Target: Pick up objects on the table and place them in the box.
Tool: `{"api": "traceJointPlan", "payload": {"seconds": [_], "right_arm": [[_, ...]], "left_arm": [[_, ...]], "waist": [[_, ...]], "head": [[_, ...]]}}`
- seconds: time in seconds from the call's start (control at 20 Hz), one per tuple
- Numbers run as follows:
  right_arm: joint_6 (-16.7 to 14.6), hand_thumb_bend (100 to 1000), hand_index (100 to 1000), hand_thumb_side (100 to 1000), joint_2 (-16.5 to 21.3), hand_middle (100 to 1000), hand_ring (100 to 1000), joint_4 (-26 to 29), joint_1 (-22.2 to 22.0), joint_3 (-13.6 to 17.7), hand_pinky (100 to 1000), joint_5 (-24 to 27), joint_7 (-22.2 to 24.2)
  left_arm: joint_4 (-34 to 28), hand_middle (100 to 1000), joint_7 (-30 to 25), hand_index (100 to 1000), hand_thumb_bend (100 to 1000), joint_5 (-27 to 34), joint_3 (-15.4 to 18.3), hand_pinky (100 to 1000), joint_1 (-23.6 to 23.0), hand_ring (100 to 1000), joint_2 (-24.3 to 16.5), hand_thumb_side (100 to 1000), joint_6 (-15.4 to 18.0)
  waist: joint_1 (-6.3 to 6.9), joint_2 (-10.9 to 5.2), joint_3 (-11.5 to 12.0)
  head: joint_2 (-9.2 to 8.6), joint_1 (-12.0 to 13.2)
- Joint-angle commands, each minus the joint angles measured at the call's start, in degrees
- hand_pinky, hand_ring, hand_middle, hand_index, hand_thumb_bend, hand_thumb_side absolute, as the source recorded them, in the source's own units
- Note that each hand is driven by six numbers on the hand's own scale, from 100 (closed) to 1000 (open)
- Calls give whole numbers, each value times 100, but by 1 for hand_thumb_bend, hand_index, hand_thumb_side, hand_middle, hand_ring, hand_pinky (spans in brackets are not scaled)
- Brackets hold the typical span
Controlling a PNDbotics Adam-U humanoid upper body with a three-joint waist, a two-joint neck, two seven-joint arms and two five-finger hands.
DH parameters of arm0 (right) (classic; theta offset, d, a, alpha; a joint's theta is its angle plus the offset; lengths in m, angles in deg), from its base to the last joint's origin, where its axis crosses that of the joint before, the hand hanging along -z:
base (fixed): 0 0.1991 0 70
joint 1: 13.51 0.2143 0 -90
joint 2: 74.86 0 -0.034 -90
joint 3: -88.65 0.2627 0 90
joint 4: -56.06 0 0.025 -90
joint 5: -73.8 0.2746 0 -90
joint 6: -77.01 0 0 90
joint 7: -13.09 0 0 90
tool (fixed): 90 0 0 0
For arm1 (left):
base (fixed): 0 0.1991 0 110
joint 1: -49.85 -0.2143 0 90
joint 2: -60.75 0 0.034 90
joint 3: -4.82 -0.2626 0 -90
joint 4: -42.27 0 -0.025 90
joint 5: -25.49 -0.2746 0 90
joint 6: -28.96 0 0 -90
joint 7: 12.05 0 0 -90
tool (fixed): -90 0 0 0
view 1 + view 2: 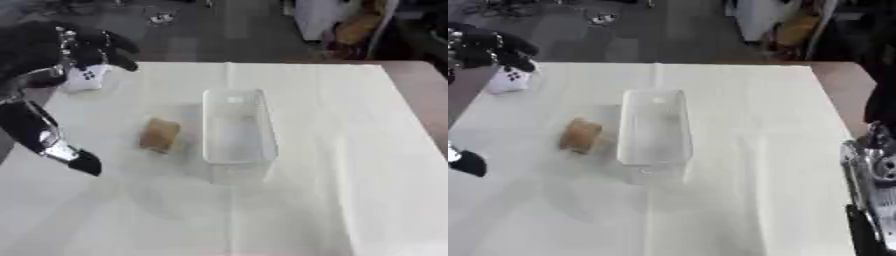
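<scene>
Fingers (118,52) of the left hand (83,47) are open above a small white object with dark marks at the bench's (350,150) far-left corner. A brown block (160,135) lies just left of the box (238,127), whose long axis runs near to far. The right hand's state cannot be told.

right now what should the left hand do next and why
Probably grasp and lift the small white object with dark marks clear of the table and carry it rightward to the clear plastic box. The left hand is open above that object at the far left corner, and the box looks empty.
</scene>
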Motion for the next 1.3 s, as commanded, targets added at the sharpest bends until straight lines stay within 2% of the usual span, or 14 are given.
{"api": "traceJointPlan", "payload": {"seconds": [0.05, 0.3, 0.55, 0.75, 0.95, 1.15, 1.3], "right_arm": [[-12, 100, 518, 1000, 11, 417, 279, 75, 136, -12, 100, 24, -35], [-16, 100, 518, 1000, -42, 417, 280, 75, 191, -27, 100, 47, -16], [-25, 100, 517, 1000, -110, 417, 281, 75, 273, -29, 100, 64, -13], [-39, 100, 515, 1000, -180, 412, 282, 75, 354, -15, 100, 80, -72], [-37, 100, 515, 1000, -233, 408, 282, 75, 418, -15, 100, 84, -132], [-27, 100, 515, 1000, -310, 407, 281, 75, 505, -38, 100, 110, -155], [-21, 100, 515, 1000, -367, 406, 284, 75, 571, -41, 100, 127, -147]], "left_arm": [[506, 798, -15, 815, 945, -387, -46, 720, 311, 732, -47, 998, 200], [1318, 785, 17, 804, 940, -955, -106, 721, 759, 724, 159, 995, 418], [1940, 790, 109, 805, 936, -1444, -132, 733, 1020, 729, 321, 1000, 616], [2404, 829, -47, 816, 940, -1659, -124, 760, 1169, 758, 449, 1000, 702], [2746, 834, -362, 814, 938, -1833, -103, 770, 1347, 760, 578, 1000, 690], [2957, 835, -578, 833, 936, -2090, -104, 780, 1446, 762, 677, 1000, 678], [3093, 849, -699, 853, 934, -2273, -106, 797, 1462, 775, 747, 1000, 653]], "waist": [[33, -66, -22], [54, -34, -79], [79, 13, -158], [105, 59, -234], [131, 96, -296], [170, 146, -375], [200, 173, -422]], "head": [[-52, 91], [-4, 197], [9, 306], [-26, 412], [-144, 482], [-358, 547], [-452, 618]]}}
